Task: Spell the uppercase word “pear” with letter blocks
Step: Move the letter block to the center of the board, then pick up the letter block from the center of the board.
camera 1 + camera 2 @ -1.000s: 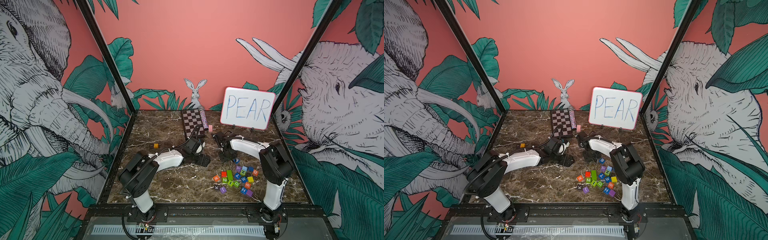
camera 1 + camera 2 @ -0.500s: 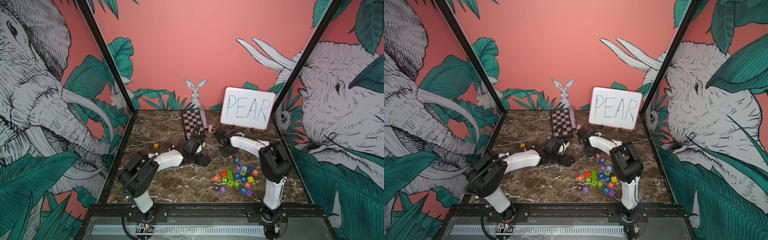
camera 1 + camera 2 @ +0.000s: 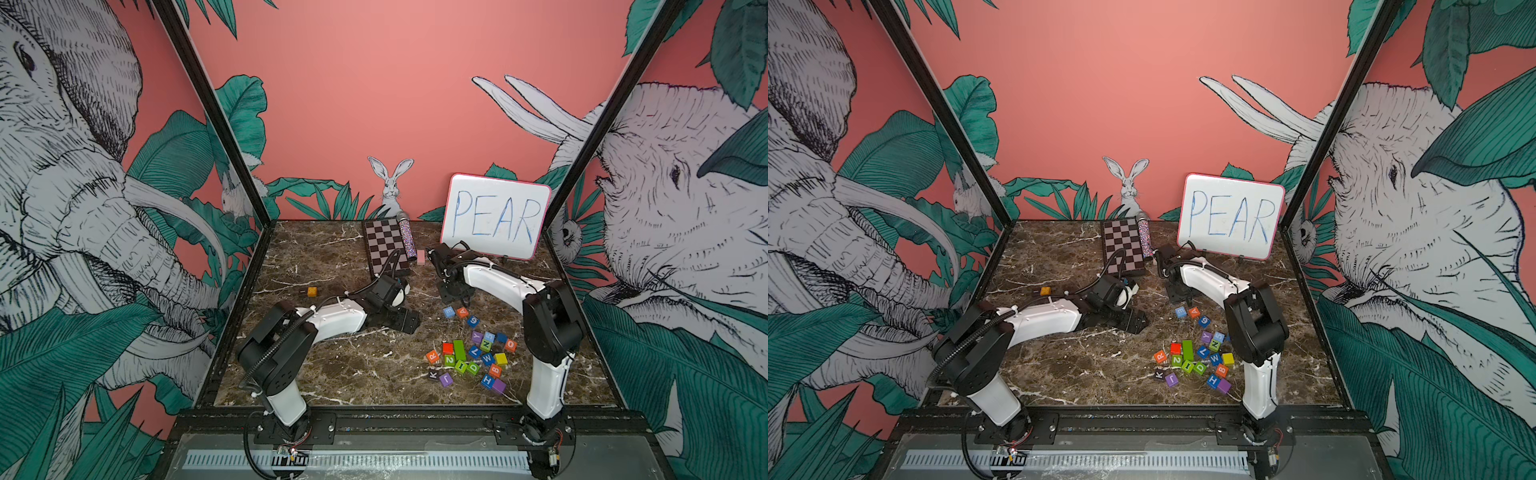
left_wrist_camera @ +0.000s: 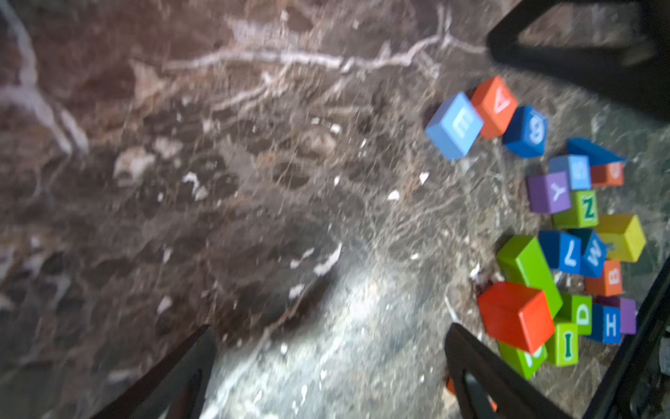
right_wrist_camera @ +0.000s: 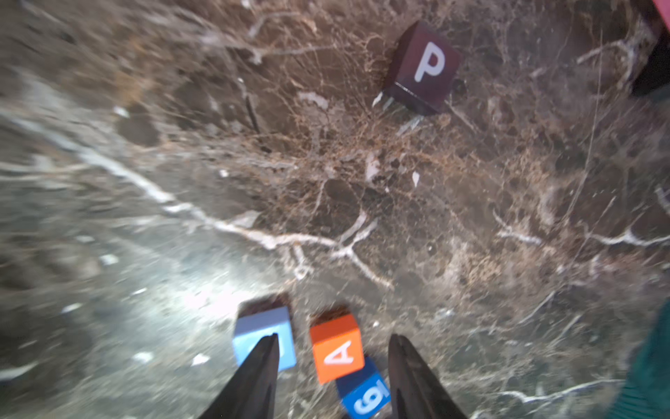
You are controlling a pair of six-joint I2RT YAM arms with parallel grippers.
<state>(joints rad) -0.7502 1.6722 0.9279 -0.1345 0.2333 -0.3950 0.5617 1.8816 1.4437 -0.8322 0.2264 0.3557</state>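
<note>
Left claw and right claw both agape, empty; orange A beside light-blue E.

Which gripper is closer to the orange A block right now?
Right. The right gripper is over the A block, which shows between its open jaws. The left gripper is farther off, beyond the E block, over the table.

E block sat beside A block, behind the pile; R block at pile's left edge; P block well apart.
</note>
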